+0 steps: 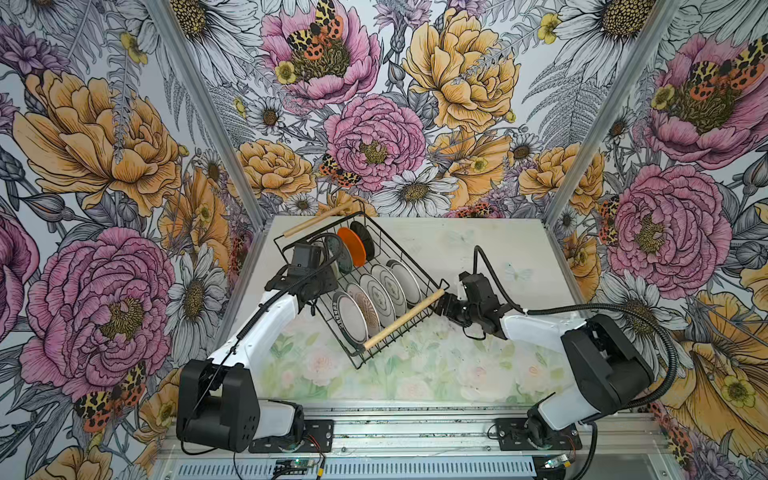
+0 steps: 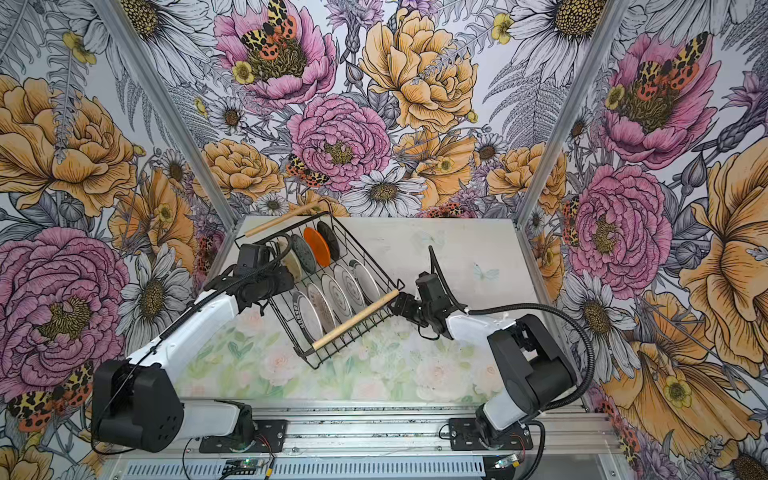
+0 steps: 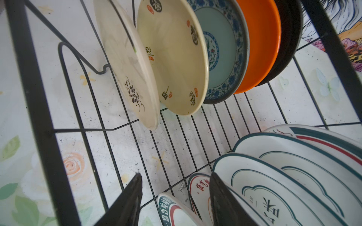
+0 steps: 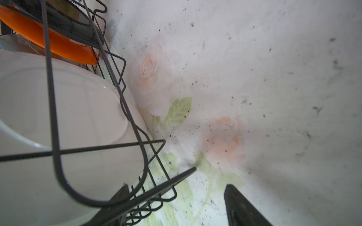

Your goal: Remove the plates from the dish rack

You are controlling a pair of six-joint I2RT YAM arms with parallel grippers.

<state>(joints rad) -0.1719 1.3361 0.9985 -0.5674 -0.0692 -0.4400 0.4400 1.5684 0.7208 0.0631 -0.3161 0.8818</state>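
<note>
Left gripper is down inside the black wire dish rack, on its left side. It is hidden under its own wrist in both top views. In the left wrist view the jaws are apart with nothing pinched, and the rims of two white plates sit in the gap. One finger lies along the face of a white plate with teal scalloped lines; cannot tell if it touches.

The rack sits diagonally on the pale floral-print table, back-left of centre. It has a light wooden rod handle at the far end and another at the near end.

All plates stand upright in the rack, in two rows.
- **Back row, left to right:**
  - cream plate with black flower sprig
  - cream plate with dark characters
  - teal plate with blue patterned rim
  - orange plate
  - black plate
- **Front row:** five pale plates with dark rims, all leaning the same way.

Right gripper is low at the rack's near-right corner, just beside the end of the near handle. In the right wrist view the jaws are wide apart with table and some of the rack's wires between them, nothing pinched. One finger is over bare table and the other runs along the rack's corner wires; cannot tell if it touches.
</note>
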